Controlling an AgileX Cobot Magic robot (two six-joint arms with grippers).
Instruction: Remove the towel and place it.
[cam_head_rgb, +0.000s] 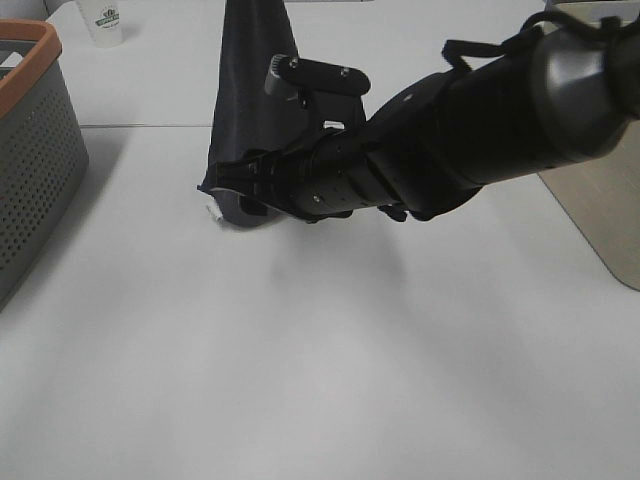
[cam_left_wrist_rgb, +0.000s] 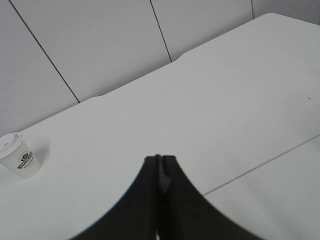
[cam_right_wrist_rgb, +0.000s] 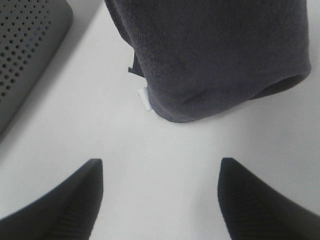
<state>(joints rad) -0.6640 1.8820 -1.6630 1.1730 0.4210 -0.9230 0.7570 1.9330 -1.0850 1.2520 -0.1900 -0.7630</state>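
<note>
The dark charcoal-grey towel (cam_head_rgb: 250, 90) hangs in a narrow drape from above the exterior view's top edge, and its lower end hangs free above the white table. A small white tag (cam_head_rgb: 214, 211) sticks out at its lower left. My left gripper (cam_left_wrist_rgb: 160, 167) is shut, with a sliver of towel cloth pinched between its fingers; it is out of the exterior view. My right gripper (cam_head_rgb: 232, 185) reaches across to the towel's lower end. In the right wrist view it (cam_right_wrist_rgb: 160, 200) is open and empty, just short of the towel (cam_right_wrist_rgb: 215, 55) and its tag (cam_right_wrist_rgb: 144, 97).
A grey perforated basket (cam_head_rgb: 30, 150) with an orange rim stands at the left edge and also shows in the right wrist view (cam_right_wrist_rgb: 25, 45). A white paper cup (cam_head_rgb: 104, 20) stands at the back left, also in the left wrist view (cam_left_wrist_rgb: 19, 157). A beige panel (cam_head_rgb: 600, 210) lies at the right.
</note>
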